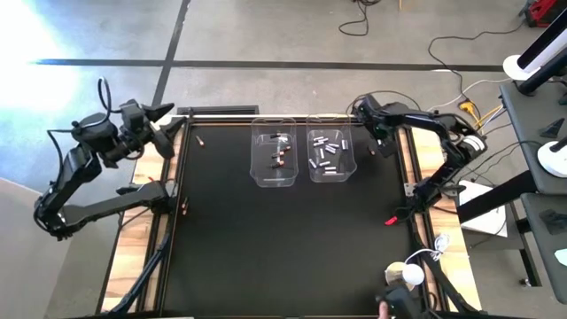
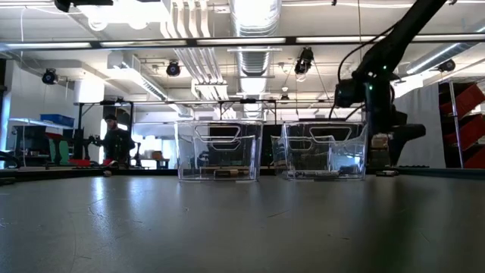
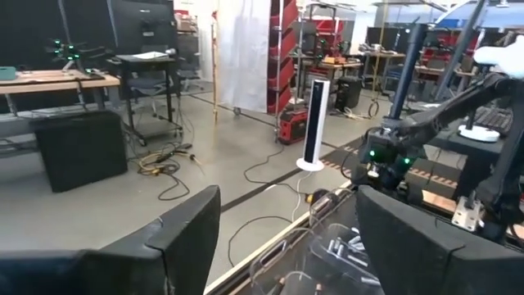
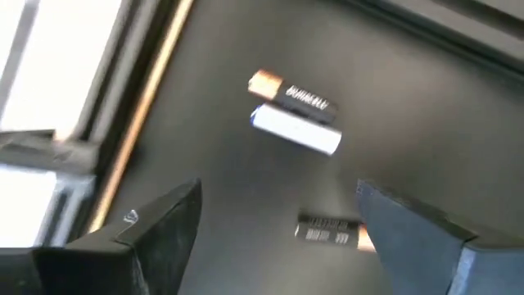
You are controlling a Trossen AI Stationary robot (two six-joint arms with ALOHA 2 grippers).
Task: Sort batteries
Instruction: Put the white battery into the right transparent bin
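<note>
At the mat's (image 1: 283,239) two o'clock corner the right gripper (image 1: 365,113) hangs with its fingers (image 4: 155,225) spread wide and nothing between them. Below it on the mat lie three loose batteries: a dark copper-tipped battery (image 4: 293,97) touching a silvery-white battery (image 4: 296,131), and another dark one (image 4: 332,232) near them. At twelve o'clock stand two clear bins: the left bin (image 1: 273,177) holds dark batteries (image 1: 282,152), the right bin (image 1: 331,174) holds silvery ones (image 1: 328,152). One stray battery (image 1: 199,140) lies toward eleven o'clock. Beyond the mat's ten o'clock edge the left gripper (image 1: 168,115) waits, fingers parted, empty.
</note>
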